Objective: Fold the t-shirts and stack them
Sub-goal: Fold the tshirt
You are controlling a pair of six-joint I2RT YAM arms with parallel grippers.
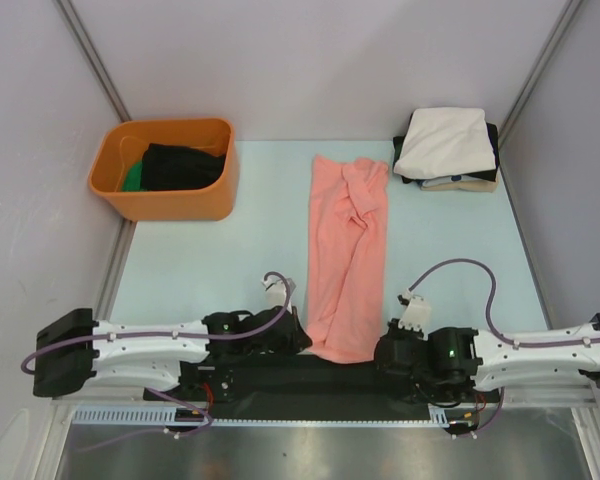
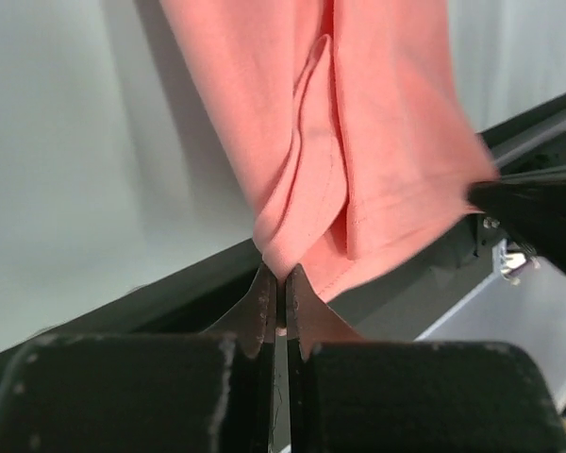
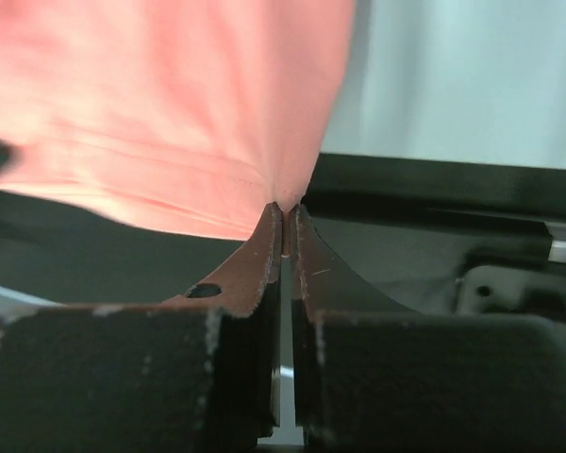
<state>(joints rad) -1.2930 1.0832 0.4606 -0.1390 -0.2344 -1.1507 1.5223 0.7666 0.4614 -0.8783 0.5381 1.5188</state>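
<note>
The salmon-pink t-shirt lies as a long narrow strip down the middle of the table, its near end over the front edge. My left gripper is shut on its near left corner; the left wrist view shows the cloth pinched between the jaws. My right gripper is shut on its near right corner; the right wrist view shows the hem pinched at the fingertips. A stack of folded t-shirts, cream-white on top of black and tan, sits at the far right.
An orange plastic tub holding black and green cloth stands at the far left. A black strip runs along the table's near edge between the arm bases. Grey walls close in both sides.
</note>
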